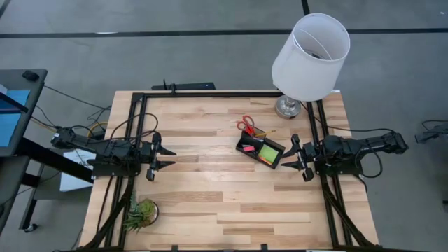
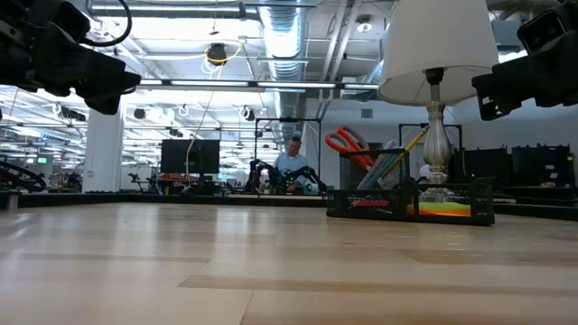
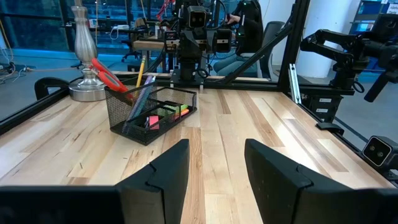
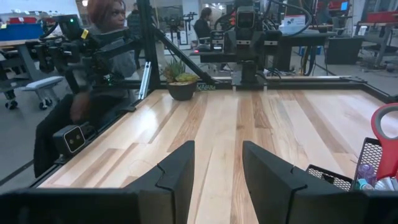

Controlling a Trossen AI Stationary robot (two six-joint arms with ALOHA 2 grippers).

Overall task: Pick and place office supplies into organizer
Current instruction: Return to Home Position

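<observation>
The black mesh organizer (image 1: 260,148) stands on the table right of centre, also in the low view (image 2: 411,197) but left of centre in the left wrist view (image 3: 151,113). Red-handled scissors (image 1: 246,126) and pencils and pens (image 2: 395,162) stand upright in its taller section. The lime green sticky-note pad (image 1: 269,152) and pink eraser (image 1: 250,148) lie in its low compartments. My left gripper (image 1: 168,158) hovers open at the table's left side. My right gripper (image 1: 288,156) hovers open just right of the organizer. Neither touches anything.
A white-shaded lamp (image 1: 310,57) stands at the far right of the table behind the organizer. A small green plant (image 1: 142,213) sits at the near left corner. A black frame (image 1: 210,94) runs along the table's edges. People show in the room beyond.
</observation>
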